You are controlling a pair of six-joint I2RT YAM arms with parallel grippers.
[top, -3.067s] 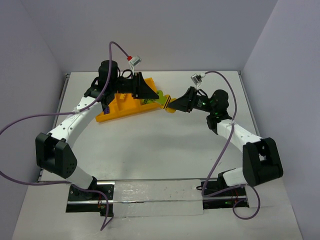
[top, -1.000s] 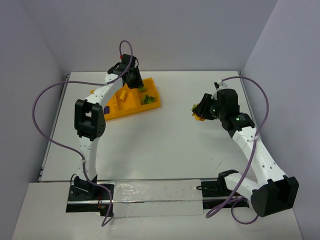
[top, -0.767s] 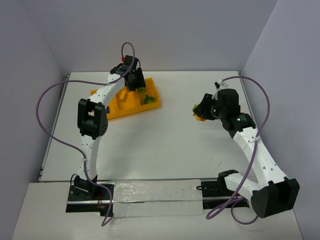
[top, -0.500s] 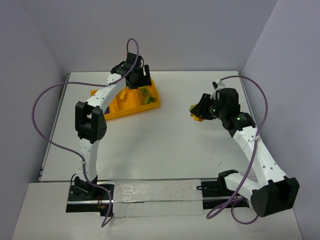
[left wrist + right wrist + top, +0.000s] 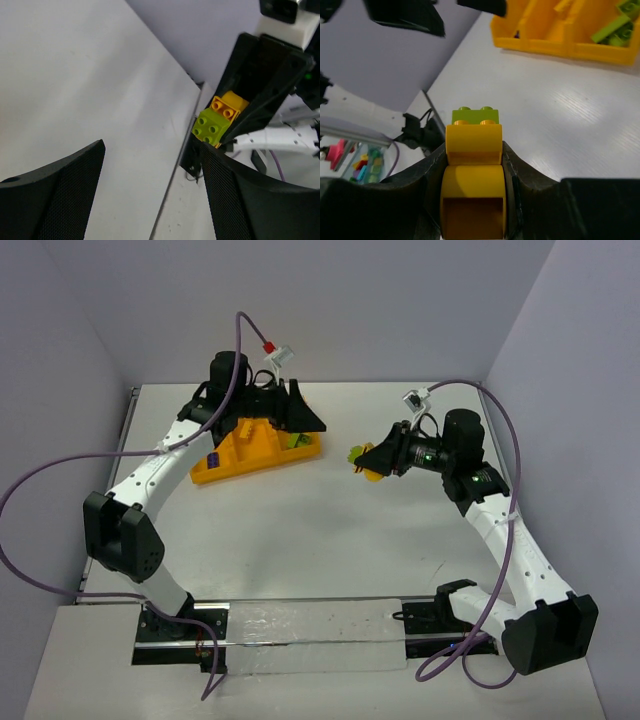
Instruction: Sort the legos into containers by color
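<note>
Legos [image 5: 472,145], a stacked orange-yellow and lime pair, sit pinched in our right gripper [image 5: 372,462] at centre-right of the overhead view, nearer the tray [image 5: 215,473] than a second ago. Our left gripper [image 5: 303,418], fingers newly spread and empty, hovers at the tray's right end. We judge this mixed stack needs splitting next.

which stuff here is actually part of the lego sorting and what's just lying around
Job: orange-yellow tray; green legos in its end section; yellow-green lego stack held in the right tool.
Lying about: purple cables; clear strip by the arm bases.
</note>
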